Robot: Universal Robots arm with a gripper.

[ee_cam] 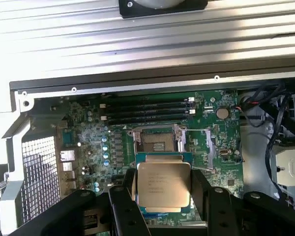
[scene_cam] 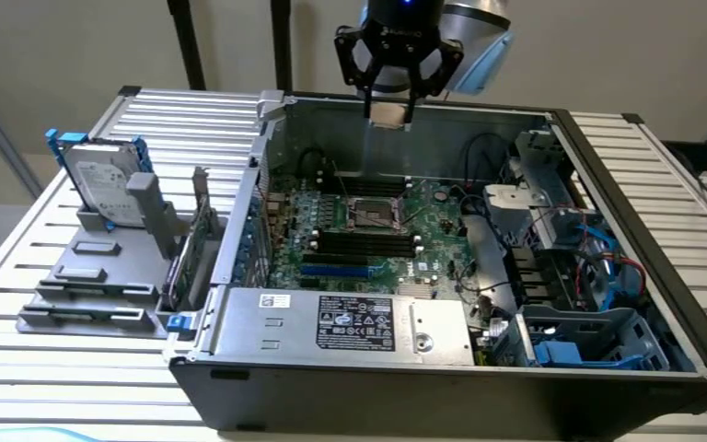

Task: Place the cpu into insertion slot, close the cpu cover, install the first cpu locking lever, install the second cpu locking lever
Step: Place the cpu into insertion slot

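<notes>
My gripper (scene_cam: 388, 114) hangs above the green board in the open computer case, shut on the cpu (scene_cam: 388, 112). The cpu (ee_cam: 163, 184) is a pale tan square chip with its face showing between the black fingers (ee_cam: 122, 201). The insertion slot (scene_cam: 375, 214) lies below on the green board, a dark square in a silvery frame, uncovered (ee_cam: 157, 142). A silvery frame that looks like the cpu cover (ee_cam: 162, 157) stands swung open at the slot's edge, largely hidden behind the cpu.
Long black memory slots (scene_cam: 353, 244) lie beside the slot. A labelled silver box (scene_cam: 353, 322) fills the case's near side. Cables and a drive cage (scene_cam: 574, 249) crowd the exterior view's right. A hard drive (scene_cam: 102, 184) stands on the slatted table (scene_cam: 194, 120).
</notes>
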